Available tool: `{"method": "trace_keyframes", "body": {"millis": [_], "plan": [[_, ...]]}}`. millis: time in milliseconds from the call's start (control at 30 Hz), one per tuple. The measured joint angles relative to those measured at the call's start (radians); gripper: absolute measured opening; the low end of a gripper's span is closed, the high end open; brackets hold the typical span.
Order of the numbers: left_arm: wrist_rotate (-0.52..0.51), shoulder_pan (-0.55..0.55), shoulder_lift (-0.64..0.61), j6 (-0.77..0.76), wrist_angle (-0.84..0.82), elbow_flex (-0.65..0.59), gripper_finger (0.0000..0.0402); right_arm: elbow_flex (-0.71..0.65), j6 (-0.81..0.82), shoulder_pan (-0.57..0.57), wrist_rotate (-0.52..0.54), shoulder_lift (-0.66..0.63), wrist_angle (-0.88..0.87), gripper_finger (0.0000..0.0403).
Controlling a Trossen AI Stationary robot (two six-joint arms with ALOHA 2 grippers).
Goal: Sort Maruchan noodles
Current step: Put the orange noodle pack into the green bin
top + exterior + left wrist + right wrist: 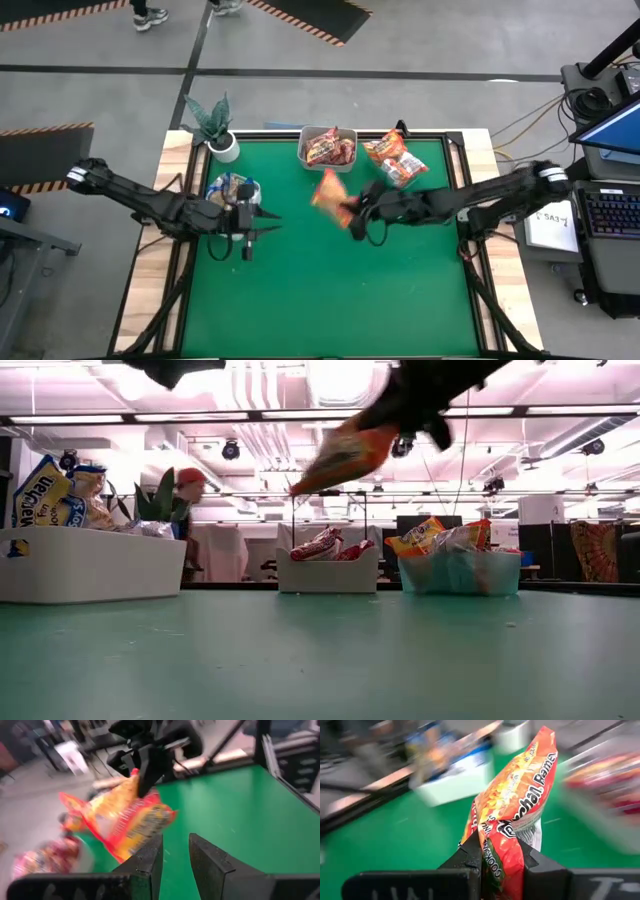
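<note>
Along the far edge of the green table (330, 290), three tubs are sitting in a row: a white tub (232, 190) on the left side with blue-and-white packets (55, 495) poking out of it, a middle tub (327, 147) carrying dark red packets (330, 152), and a clear tub (460, 572) toward the right holding orange-yellow packets (395, 160). A potted plant (213, 125) is standing at the far left corner, just beside the white tub. Beyond the table, in the low view, a person in a red cap (188, 485) is showing behind the plant.

Nothing is lying on the open green surface under the arms.

The right gripper (352, 212) is reaching in high from the right side, stretched out toward the table's middle, and its fingers (470, 857) are clamping an orange-yellow ramen packet (329, 192) by one end. The packet is hanging up in the air, well above the table, tilted, near the front of the middle tub. The right wrist view is showing it pinched tight between the two dark fingers.

The left gripper (262, 222) is waiting over the left part of the table, just in front of the white tub, pointing toward the right gripper. Its fingers (150, 862) are standing slightly parted with a narrow gap and nothing between them.
</note>
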Motion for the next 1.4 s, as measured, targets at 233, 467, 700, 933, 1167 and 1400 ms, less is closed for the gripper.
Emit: {"method": "trace_keyframes", "body": {"millis": [233, 467, 700, 933, 1167, 1400], "plan": [[-0.071, 0.006, -0.023, 0.188, 0.148, 0.000, 0.0077, 0.000, -0.102, -0.067, 0.409, -0.235, -0.387, 0.0034], [-0.085, 0.028, -0.019, 0.297, 0.208, 0.000, 0.0077, -0.021, -0.191, -0.171, 0.579, -0.317, -0.644, 0.0034], [-0.085, 0.068, -0.016, 0.313, 0.208, 0.000, 0.0077, -0.146, -0.276, -0.255, 0.578, -0.340, -0.648, 0.0034], [-0.084, 0.092, -0.011, 0.314, 0.208, 0.000, 0.0077, -0.289, -0.275, -0.286, 0.544, -0.363, -0.581, 0.0034], [-0.084, 0.114, 0.009, 0.314, 0.211, 0.000, 0.0077, -0.434, -0.312, -0.287, 0.490, -0.350, -0.266, 0.0033], [-0.083, 0.119, 0.042, 0.309, 0.213, 0.000, 0.0077, -0.501, -0.259, -0.314, 0.485, -0.335, -0.223, 0.0033]]}}
